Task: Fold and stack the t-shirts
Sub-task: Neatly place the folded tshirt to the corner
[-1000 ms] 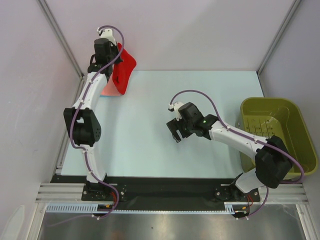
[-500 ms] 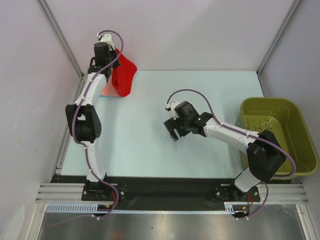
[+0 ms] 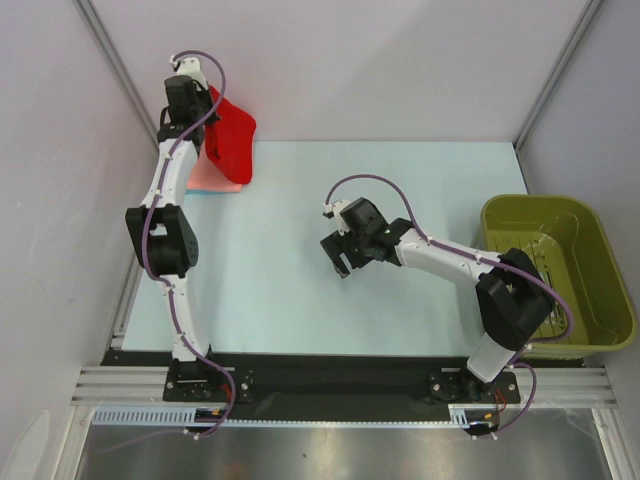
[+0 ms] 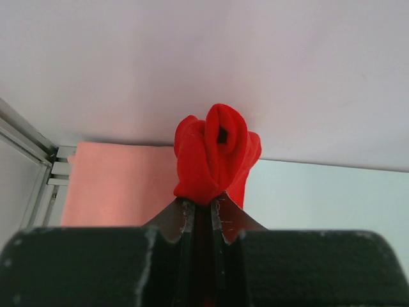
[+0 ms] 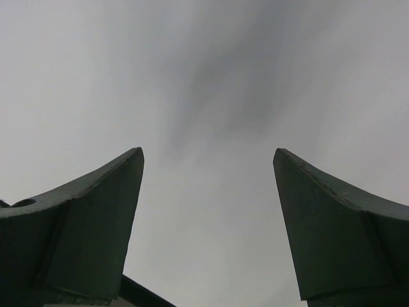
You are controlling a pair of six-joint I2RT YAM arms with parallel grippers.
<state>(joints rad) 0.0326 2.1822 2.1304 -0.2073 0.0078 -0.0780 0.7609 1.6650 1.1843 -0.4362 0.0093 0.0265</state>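
While both arm bases sit bolted at the near table edge, the right two-finger gripper hangs over the middle of the pale blue-green tabletop, arm reaching in from the right. Its fingers are spread wide with nothing between them; the right wrist view shows only blurred grey surface between the two dark tips. An olive-green plastic basket sits at the table's right edge, well apart from that gripper. Farther back, the left arm stretches to the far-left corner. The left two-finger gripper is raised there, fingers pinched narrow on a bright red soft cloth t-shirt. The red shirt is bunched, bulging past the fingertips in the left wrist view and draping down in the top view. A salmon-pink cloth t-shirt lies flat as a rectangle on the table in the far-left corner. It sits below and left of the red one. Cannot tell whether the two shirts touch.
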